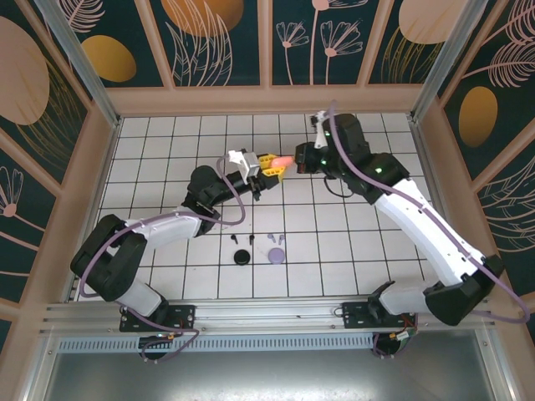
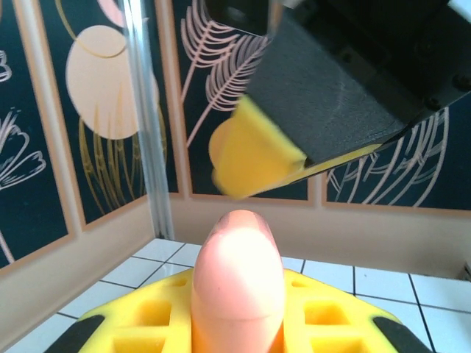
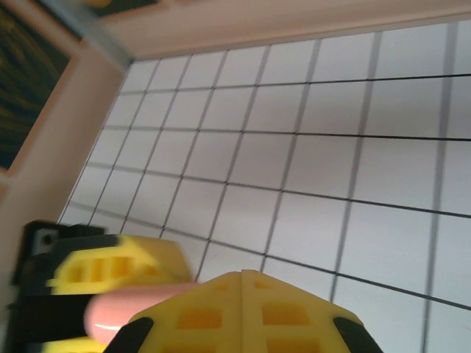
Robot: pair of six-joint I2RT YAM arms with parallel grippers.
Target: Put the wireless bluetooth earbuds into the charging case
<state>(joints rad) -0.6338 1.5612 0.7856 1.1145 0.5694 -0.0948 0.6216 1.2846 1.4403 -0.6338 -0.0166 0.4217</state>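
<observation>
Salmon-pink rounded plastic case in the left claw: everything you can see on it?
The salmon-pink rounded plastic case is smooth, slightly glossy, with a domed end; a faint seam or lid line shows below the dome. The left claw clamps it between yellow fingers, lifted off the white tiled table, dome toward the shut right claw. Contact with that claw cannot be told.

Both arms are being extended inward, the left yellow-fingered gripper [image 1: 269,162] clamped on a salmon-pink rounded case [image 2: 237,279], the right gripper [image 3: 243,283] shut.

The pink case [image 2: 237,279] ran off the left wrist view's bottom edge, and the yellow finger [image 2: 254,158] above it was blurred.
</observation>
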